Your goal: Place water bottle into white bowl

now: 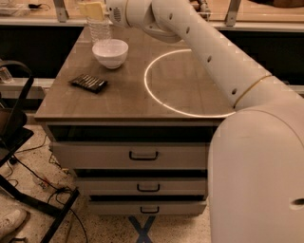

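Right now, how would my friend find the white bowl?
Look at the wooden cabinet top, toward its far left corner. The white bowl sits there, just in front of the water bottle that the gripper holds from the side. It is round and plain white, unlike the flat dark rectangle nearer the front.

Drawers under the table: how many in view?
3, stacked: top drawer, middle drawer, bottom drawer. None seem hidden. The gripper holds the water bottle just beyond the white bowl.
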Tool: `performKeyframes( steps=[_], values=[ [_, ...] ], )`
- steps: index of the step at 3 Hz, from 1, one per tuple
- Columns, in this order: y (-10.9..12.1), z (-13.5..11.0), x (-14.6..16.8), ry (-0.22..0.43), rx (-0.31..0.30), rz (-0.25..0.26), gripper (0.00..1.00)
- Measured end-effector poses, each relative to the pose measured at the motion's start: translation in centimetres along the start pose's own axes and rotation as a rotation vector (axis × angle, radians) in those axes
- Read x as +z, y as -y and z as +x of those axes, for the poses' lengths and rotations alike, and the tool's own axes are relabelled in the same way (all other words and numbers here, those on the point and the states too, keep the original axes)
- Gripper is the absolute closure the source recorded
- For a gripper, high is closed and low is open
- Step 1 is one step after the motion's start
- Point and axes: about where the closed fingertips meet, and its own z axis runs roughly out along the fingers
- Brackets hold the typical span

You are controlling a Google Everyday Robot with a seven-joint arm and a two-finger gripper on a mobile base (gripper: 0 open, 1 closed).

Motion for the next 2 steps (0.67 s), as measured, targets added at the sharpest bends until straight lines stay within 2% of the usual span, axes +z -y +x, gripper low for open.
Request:
performKeyframes(
  steps=[1,2],
  values=[
    [1.76,1.17,0.53,0.047,-0.019,-0.012,1.0],
    [2.02,1.75,0.84,0.047,-0.008,-0.006,1.0]
  ],
)
